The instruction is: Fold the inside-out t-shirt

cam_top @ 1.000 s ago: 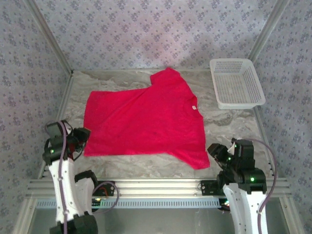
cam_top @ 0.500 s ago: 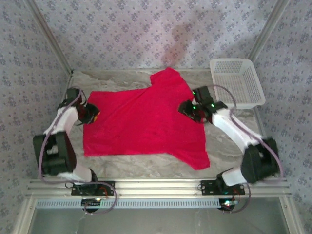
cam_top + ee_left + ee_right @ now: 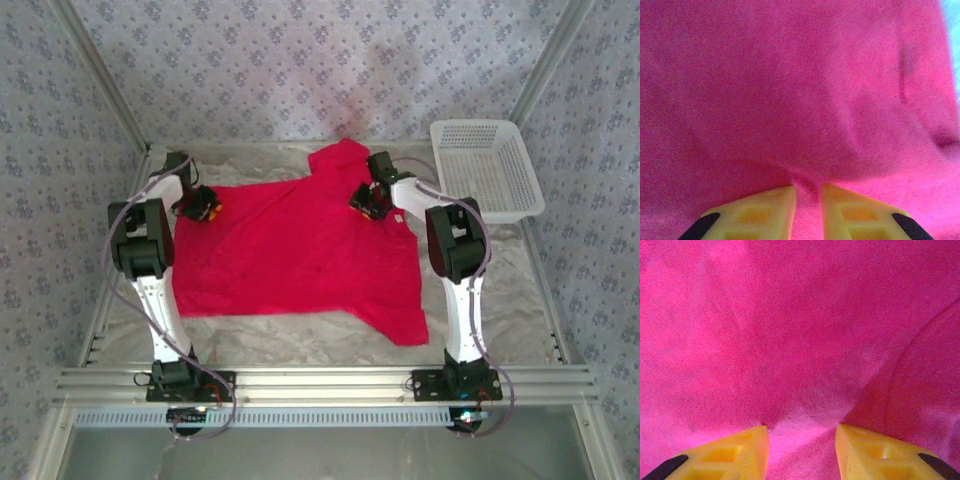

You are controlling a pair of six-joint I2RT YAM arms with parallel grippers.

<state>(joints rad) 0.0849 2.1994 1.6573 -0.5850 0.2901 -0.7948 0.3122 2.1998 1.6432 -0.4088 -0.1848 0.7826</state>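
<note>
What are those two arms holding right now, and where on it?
The bright red cloth t-shirt. The left jaws pinch a fold at its far hem corner; the right jaws straddle bunched cloth near the far shoulder, grip unclear.

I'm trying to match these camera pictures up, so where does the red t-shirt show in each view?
Top external: the t-shirt lies spread across the middle of the table.
Left wrist: the t-shirt sits above the yellow fingers, with a ridge pinched between them.
Right wrist: the t-shirt sits above the yellow fingers, puckered in their gap.
Shared landmark: the left gripper on the shirt's far left corner, the right gripper on its far right part.
</note>
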